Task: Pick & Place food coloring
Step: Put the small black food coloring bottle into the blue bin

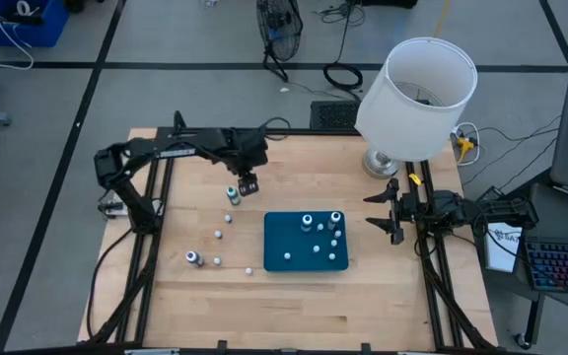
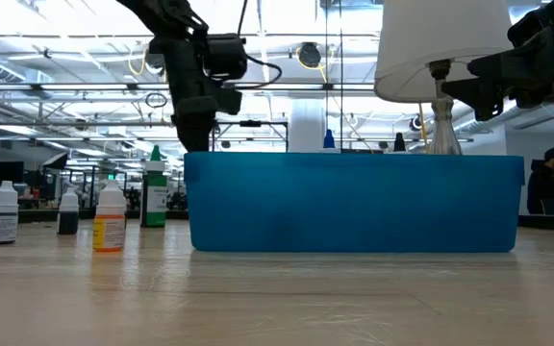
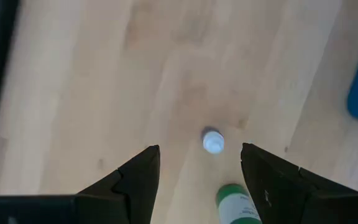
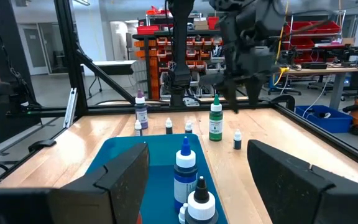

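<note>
The left pincer (image 3: 197, 186) hangs above the wooden counter (image 1: 195, 296), its two dark fingers (image 3: 135, 180) spread apart and pinching nothing. Just below and between them stands a green-capped bottle (image 3: 236, 204) of food coloring, with a smaller white-capped bottle (image 3: 212, 141) a little beyond it on the bare wood. From above, this pincer (image 1: 248, 184) sits just beside the green-capped bottle (image 1: 231, 194), left of the tray's far corner.

Outward from there, more small bottles stand scattered on the counter to the left of the teal tray (image 1: 279, 232), among them a dark-bodied one (image 1: 193, 258) near the front. At counter level an orange-labelled bottle (image 2: 110, 223), a purple-labelled one (image 2: 2, 217) and a dark one (image 2: 68, 216) stand upright beside the tray's blue wall (image 2: 354, 207).

Inside the tray several bottles stand upright, including a blue one (image 4: 185, 174) and a black-tipped white one (image 4: 200, 202).

The right pincer (image 1: 384, 211) waits just right of the tray, fingers (image 4: 120, 177) spread wide and empty. A white-shaded lamp (image 1: 417, 89) stands at the counter's far right corner.
</note>
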Available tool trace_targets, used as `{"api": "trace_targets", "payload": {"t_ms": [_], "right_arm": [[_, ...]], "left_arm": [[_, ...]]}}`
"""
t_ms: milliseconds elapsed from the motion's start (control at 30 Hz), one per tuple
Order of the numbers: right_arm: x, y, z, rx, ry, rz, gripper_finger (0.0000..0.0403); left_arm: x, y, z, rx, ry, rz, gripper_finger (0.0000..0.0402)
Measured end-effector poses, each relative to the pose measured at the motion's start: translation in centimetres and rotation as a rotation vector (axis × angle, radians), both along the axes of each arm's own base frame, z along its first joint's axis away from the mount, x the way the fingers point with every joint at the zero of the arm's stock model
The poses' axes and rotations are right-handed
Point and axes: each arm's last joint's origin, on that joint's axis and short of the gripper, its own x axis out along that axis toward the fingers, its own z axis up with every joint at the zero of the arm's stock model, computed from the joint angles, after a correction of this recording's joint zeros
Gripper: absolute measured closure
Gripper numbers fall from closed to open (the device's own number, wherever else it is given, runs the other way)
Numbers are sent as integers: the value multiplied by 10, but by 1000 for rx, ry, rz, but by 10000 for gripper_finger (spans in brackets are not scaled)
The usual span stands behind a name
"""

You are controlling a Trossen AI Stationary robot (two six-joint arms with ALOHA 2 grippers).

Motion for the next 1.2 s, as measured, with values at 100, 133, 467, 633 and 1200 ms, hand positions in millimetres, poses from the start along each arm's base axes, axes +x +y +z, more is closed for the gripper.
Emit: {"api": "trace_targets", "payload": {"t_ms": [100, 133, 467, 633, 1200], "right_arm": [[0, 0, 0, 0, 0, 0, 144], [0, 0, 0, 0, 0, 0, 145], [0, 0, 0, 0, -2, 0, 147], [0, 0, 1, 0, -8, 0, 144], [0, 0, 2, 1, -16, -1, 143]], "left_arm": [[2, -6, -2, -9, 8, -7, 176], [1, -8, 2, -13, -3, 2, 176], [-46, -35, 41, -47, 115, 202, 176], [-51, -45, 42, -24, 105, 243, 176], [-49, -48, 6, -27, 75, 157, 176]]}}
